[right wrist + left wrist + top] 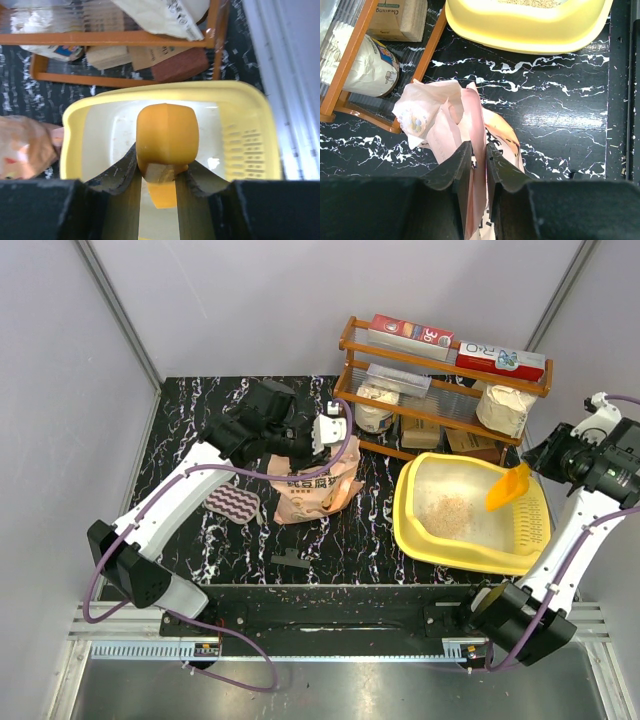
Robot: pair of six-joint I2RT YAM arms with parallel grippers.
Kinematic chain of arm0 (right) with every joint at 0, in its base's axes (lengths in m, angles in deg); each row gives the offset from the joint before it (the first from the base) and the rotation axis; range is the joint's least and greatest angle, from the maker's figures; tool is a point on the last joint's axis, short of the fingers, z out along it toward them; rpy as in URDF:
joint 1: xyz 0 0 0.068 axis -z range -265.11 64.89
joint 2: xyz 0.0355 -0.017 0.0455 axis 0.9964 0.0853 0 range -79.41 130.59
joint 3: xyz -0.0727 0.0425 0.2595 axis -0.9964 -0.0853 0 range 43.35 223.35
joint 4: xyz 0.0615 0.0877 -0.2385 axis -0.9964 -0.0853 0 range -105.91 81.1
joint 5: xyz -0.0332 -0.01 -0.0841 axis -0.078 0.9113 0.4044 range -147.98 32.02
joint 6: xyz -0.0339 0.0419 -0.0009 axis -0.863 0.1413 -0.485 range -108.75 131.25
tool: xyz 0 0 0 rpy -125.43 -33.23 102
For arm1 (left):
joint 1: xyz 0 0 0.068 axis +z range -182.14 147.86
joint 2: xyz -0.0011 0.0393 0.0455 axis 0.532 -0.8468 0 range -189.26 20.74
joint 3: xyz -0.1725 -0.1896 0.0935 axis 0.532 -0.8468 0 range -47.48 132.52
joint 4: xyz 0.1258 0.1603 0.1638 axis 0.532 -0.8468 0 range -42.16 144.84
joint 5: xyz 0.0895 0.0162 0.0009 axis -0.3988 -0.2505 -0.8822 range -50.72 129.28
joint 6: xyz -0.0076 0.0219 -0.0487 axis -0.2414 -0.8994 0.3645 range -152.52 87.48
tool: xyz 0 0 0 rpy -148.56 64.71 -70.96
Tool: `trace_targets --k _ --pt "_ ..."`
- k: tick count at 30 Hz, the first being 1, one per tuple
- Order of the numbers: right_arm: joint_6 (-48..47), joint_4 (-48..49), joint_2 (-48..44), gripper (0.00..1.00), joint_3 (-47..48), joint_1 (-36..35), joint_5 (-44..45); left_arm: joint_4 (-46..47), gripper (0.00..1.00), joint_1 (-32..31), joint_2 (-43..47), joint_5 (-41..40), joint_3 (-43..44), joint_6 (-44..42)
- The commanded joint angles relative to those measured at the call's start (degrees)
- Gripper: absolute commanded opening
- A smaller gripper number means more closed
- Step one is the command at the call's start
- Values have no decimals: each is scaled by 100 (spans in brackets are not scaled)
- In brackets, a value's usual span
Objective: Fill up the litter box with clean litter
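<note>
From above, the left hand (326, 436) pinches the top of the peach litter bag (315, 490), which stands on the dark counter (360, 530) left of the litter box (405, 525). A thin patch of litter (452, 510) lies on the box floor, so filling looks barely begun. The right hand (545, 465) holds an orange scoop (508, 487) over the box, just in front of the wooden shelf (440, 390).

At the left wrist, the fingers are narrowed onto a fold of the bag's crumpled top. The box rim sits well apart across bare counter.

At the right wrist, the fingers clamp the scoop's handle, with its bowl hanging above the box's middle.

The step in hand seems to be holding the bag open for scooping. The thin fold may slip, so the hold should be steady and the mouth should stay open. The scoop should move to the bag's mouth for more litter.
</note>
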Motion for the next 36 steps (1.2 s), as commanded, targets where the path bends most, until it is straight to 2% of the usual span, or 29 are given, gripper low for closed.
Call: trace_targets --k 1,2,3,4,7,9,12,14,15,16,17,18,19,20,21,22,23,25,28,36 --pt "-984 90 76 0 672 -63 665 105 22 -43 139 328 24 -55" --pt "-1010 20 147 0 795 -142 796 105 22 -51 130 355 50 -46" --pt "-1080 -111 382 0 962 -587 1041 105 22 -60 112 346 77 -38" --pt "-1176 -695 576 0 1494 -922 1662 105 22 -60 112 337 103 -37" --pt "-1484 -1970 1438 3 2497 -2107 2439 105 22 -60 112 250 103 -37" --pt "-1703 -2063 1466 2 2625 -2357 2249 87 22 -60 121 232 86 -55" --pt "-1828 -1914 1256 0 2651 -2577 1222 61 22 -60 139 206 94 -46" --pt "-1365 -1634 1228 0 2765 -2613 379 61 22 -60 139 205 121 -2" --pt "-909 -1511 1254 0 2826 -2613 10 78 26 -60 139 214 147 41" --pt "-713 -1196 1237 0 2836 -2613 -1029 252 28 -60 173 206 165 250" --pt "-424 -897 1211 0 2775 -2621 -1491 411 31 -60 217 205 156 427" --pt "501 -451 1080 0 2652 -2648 -1835 612 38 -60 270 223 139 628" --pt "1180 685 1018 0 2294 -2674 -2239 1075 41 -60 401 336 86 1057" --pt "1779 1332 957 0 2091 -2692 -2400 1359 44 -60 472 390 34 1270" --pt "2890 1973 886 0 1888 -2770 -2488 1709 47 -51 534 407 -37 1542" --pt "3362 3050 886 0 1608 -2832 -2524 2479 50 -51 647 390 -194 2223" --pt "3715 3417 903 0 1544 -2893 -2524 2852 51 -60 666 347 -256 2578" --pt "3903 3788 1070 0 1674 -3183 -2516 3703 53 -69 596 320 -283 3516" --pt "4148 4175 1202 0 1702 -3351 -2498 4146 54 -165 237 145 22 4162" --pt "4263 4300 1106 0 1527 -3562 -2516 4429 53 -526 -669 -14 656 4067"
